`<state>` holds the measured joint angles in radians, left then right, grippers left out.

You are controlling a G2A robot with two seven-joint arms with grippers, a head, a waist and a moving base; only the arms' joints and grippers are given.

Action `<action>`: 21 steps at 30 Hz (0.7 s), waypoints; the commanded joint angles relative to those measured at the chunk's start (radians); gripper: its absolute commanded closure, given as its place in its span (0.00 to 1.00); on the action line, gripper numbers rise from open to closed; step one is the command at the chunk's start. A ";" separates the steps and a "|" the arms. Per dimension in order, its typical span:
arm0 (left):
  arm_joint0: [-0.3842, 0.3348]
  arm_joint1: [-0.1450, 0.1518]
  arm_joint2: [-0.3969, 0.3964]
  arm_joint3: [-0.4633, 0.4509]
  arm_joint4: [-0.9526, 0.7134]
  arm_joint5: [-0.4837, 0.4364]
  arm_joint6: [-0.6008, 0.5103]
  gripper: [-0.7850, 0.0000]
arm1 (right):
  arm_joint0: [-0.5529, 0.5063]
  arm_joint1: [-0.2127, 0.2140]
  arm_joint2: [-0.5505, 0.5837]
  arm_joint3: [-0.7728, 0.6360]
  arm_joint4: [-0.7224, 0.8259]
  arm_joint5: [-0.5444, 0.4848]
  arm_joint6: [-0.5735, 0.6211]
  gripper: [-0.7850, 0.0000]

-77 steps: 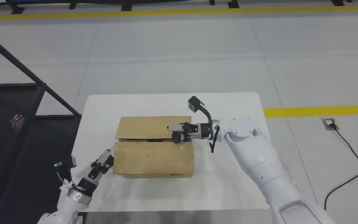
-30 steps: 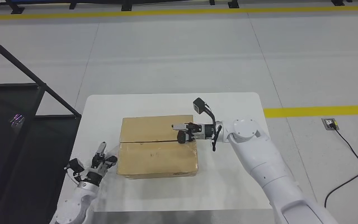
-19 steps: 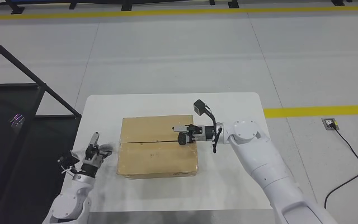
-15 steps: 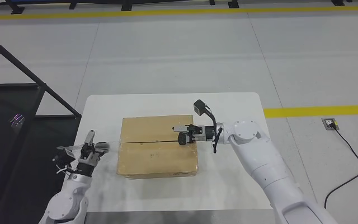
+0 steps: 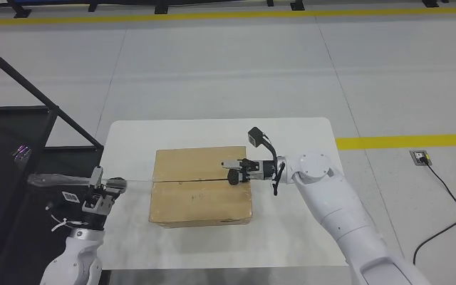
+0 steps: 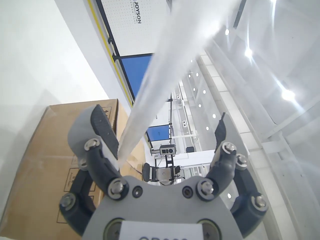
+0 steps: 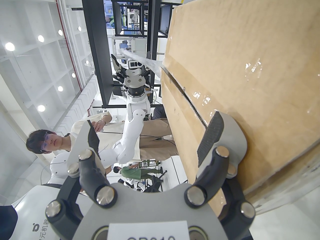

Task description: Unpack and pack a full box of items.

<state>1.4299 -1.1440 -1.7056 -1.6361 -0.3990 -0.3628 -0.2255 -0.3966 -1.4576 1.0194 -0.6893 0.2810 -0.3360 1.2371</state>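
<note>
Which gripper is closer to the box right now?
Right. The right gripper is over the box top by its seam; the left gripper is off the box's side, apart.

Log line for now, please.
box: closed on table | tape strip: taut, seam end to left gripper | left gripper: open, strip on one finger | right gripper: open, finger on box top

Box [image 5: 201,185] sits mid-table [image 5: 299,135], right gripper [image 5: 228,171] on its right end, tape [image 6: 175,41] running off its left to the left gripper [image 5: 107,187].

White glossy arms [image 5: 335,206]; left gripper [image 6: 161,118] grey, black ribbed pads [image 6: 105,128], silver screws [image 6: 114,187]
</note>
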 commanded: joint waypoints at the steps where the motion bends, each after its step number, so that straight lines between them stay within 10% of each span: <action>1: 0.011 -0.001 -0.005 -0.022 0.016 -0.006 0.005 0.00 | 0.002 0.000 -0.001 0.004 0.002 -0.002 0.000 0.00; 21: 0.009 -0.008 0.022 -0.159 0.115 0.031 -0.022 0.00 | 0.004 0.006 0.008 0.027 0.036 -0.056 0.017 0.00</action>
<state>1.4446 -1.1515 -1.6885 -1.7944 -0.2907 -0.3374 -0.2443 -0.3918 -1.4527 1.0248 -0.6627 0.3145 -0.3896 1.2523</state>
